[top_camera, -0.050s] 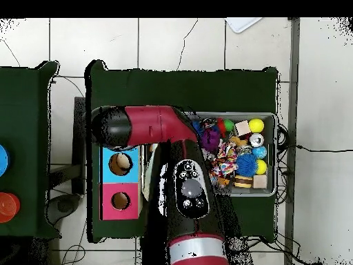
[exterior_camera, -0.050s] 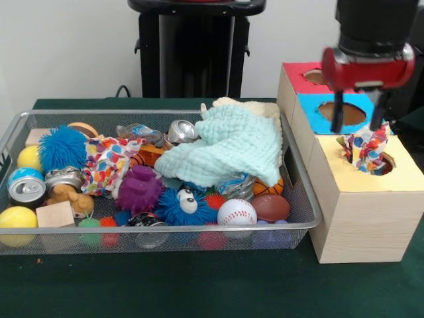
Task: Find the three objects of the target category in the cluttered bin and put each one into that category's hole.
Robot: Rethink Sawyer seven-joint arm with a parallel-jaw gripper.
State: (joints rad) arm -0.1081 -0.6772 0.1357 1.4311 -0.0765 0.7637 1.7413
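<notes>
A colourful patterned cloth sticks halfway out of the round hole in the yellow top of the wooden box. My gripper hangs right above it, open, with its fingers either side of the cloth's top. In the wire bin a mint green cloth is draped over the clutter, and another patterned cloth lies left of the middle. In the overhead view the arm hides the gripper and the yellow section.
The box also has a blue hole and a red one behind the yellow. The bin holds a baseball, a brown football, a purple spiky toy, a blue fuzzy ball, cans and a wooden block.
</notes>
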